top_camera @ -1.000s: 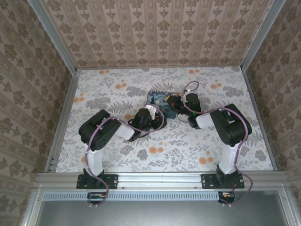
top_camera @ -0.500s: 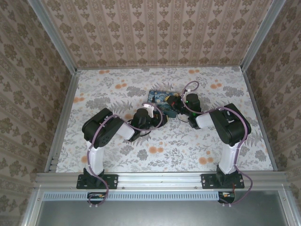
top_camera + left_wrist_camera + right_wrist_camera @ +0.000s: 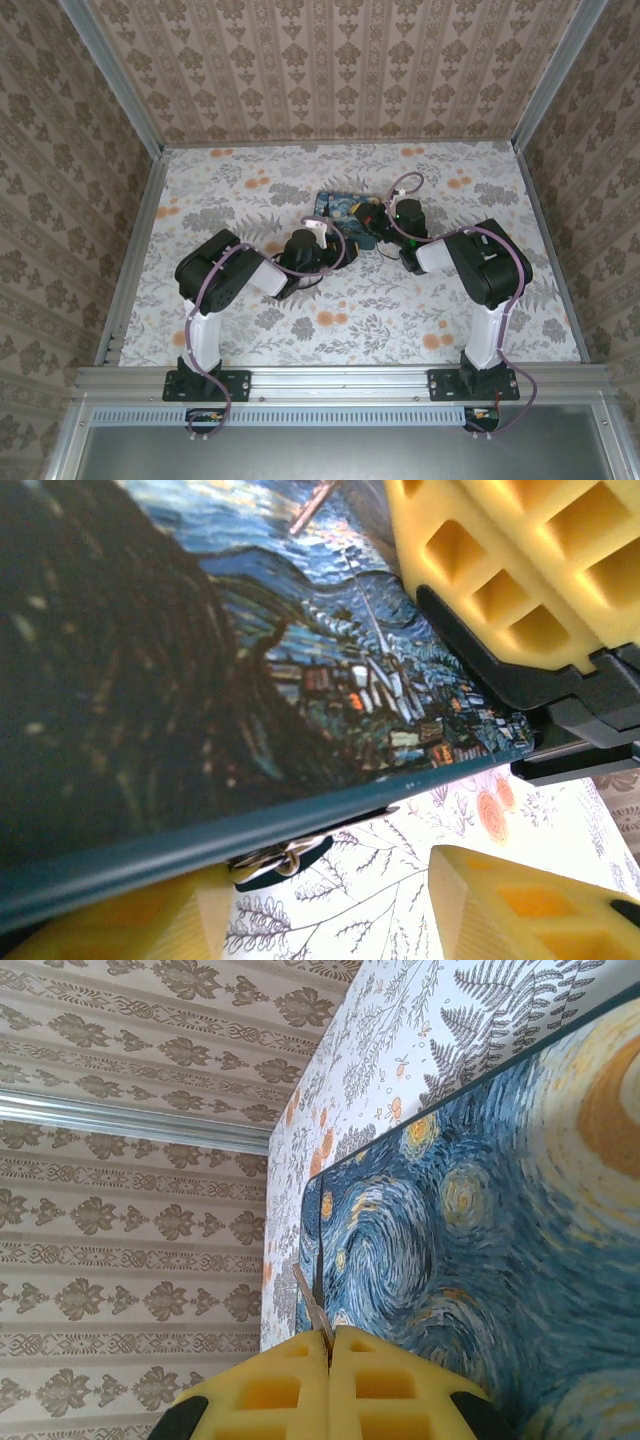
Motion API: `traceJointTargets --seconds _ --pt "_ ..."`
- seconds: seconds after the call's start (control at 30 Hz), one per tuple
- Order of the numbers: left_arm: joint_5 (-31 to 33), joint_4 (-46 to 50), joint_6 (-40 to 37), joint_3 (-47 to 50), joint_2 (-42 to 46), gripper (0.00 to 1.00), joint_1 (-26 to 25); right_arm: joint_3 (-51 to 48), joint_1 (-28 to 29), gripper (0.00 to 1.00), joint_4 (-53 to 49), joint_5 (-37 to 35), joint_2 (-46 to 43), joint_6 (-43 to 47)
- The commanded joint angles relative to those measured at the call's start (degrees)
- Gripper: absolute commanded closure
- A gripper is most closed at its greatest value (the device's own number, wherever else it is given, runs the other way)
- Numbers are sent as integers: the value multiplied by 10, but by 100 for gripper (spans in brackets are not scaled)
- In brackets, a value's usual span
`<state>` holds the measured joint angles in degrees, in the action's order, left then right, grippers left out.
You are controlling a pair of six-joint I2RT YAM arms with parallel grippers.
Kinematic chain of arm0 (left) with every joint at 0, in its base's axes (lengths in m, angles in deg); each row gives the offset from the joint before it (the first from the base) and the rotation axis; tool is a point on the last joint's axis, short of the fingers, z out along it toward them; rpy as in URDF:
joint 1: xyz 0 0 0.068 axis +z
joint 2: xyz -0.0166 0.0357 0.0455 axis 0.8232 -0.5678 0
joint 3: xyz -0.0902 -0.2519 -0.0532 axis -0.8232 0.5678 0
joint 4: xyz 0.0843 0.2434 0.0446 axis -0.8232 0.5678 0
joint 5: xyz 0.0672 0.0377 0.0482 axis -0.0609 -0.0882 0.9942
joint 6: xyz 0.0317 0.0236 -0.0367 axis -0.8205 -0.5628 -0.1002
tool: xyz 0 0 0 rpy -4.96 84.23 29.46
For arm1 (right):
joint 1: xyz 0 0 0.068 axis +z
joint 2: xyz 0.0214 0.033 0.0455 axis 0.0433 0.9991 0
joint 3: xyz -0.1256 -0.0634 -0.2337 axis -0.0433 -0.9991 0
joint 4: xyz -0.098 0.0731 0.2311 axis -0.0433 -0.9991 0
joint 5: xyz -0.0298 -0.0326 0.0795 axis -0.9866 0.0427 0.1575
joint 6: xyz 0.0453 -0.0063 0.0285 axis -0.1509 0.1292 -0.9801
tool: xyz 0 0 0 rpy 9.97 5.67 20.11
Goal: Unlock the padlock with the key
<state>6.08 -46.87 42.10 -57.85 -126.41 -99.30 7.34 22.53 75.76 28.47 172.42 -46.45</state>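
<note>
Right gripper [image 3: 330, 1342] pinches the key [image 3: 308, 1302], its thin blade pointing straight out from the fingertips toward the starry box [image 3: 480, 1210]. Left gripper [image 3: 455, 730] is spread. The padlock [image 3: 278, 862] sits near its lower finger under the box edge, heading unclear. Left gripper has edged slightly boxward.

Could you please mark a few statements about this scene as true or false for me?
1. The right pincer is shut on a thin metal strip. True.
2. The box is plain red. False: it has a blue starry-night print.
3. The left pincer is shut tight. False: its fingers stand apart, and a metal ring shows between them under the box's edge.
4. Both arms reach in to the box near the middle of the table. True.
5. The box sits right beside the arm bases. False: it lies well beyond them, about mid-table.
</note>
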Motion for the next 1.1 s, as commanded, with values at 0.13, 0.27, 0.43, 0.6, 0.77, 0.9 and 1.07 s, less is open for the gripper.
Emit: traceJointTargets --seconds 0.13,0.27,0.43,0.6,0.77,0.9,1.07 --pt "-7 6 8 -2 1 44 -10 -4 0 100 5 3 16 -5" --pt "-2 -65 40 22 7 44 -11 -5 0 100 7 3 18 -6" --pt "4 -114 73 30 -11 44 -11 -6 0 100 9 3 20 -8" --pt "7 -133 86 30 -28 45 -12 -6 0 100 13 4 24 -10" --pt "9 -158 100 37 -32 46 -13 -7 1 100 17 4 28 -11" --pt "11 -161 100 38 -27 46 -15 -8 0 100 22 4 33 -13" --pt "20 -166 107 38 -21 45 -21 -8 0 100 23 4 33 -14"
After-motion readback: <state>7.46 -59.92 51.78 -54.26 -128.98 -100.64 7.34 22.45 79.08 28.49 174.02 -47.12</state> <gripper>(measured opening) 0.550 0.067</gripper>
